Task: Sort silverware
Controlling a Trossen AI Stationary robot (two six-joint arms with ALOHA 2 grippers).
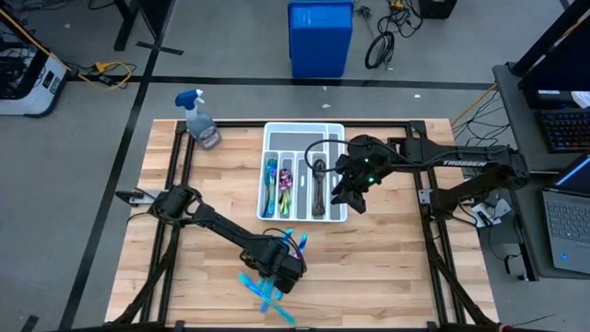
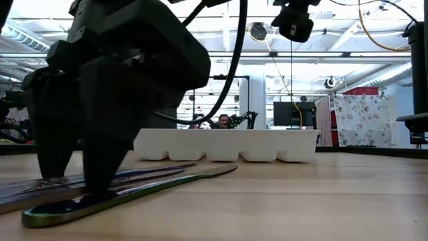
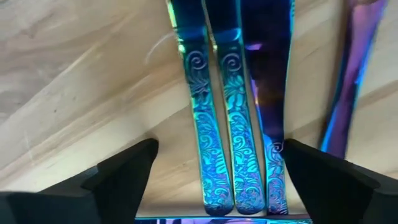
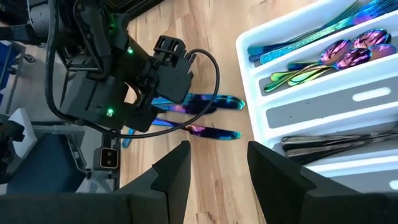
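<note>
Loose silverware [image 1: 267,293] lies in a small heap on the wood near the table's near edge. My left gripper [image 1: 279,273] is down over it, open. In the left wrist view, three ornate blue-teal handles [image 3: 239,143] lie side by side between its fingers [image 3: 124,180], and a purple piece [image 3: 348,81] lies outside them. The white tray [image 1: 273,129] holds teal forks [image 1: 271,175], rainbow spoons [image 1: 286,180] and dark pieces [image 1: 319,184]. My right gripper [image 1: 350,194] hangs open above the tray's right side, holding nothing. My left gripper [image 3: 214,180] comes from above with its fingertips [image 2: 100,181] down at table level, one on each side of the handle ends [image 3: 249,199]. I cannot tell whether either fingertip touches the silverware.
A spray bottle [image 1: 200,120] stands at the table's far left corner. A blue bin [image 1: 320,37] sits on the floor beyond the far edge. A laptop [image 1: 567,221] is off to the right. A person [image 2: 224,121] shows beyond the tray in the low view.
</note>
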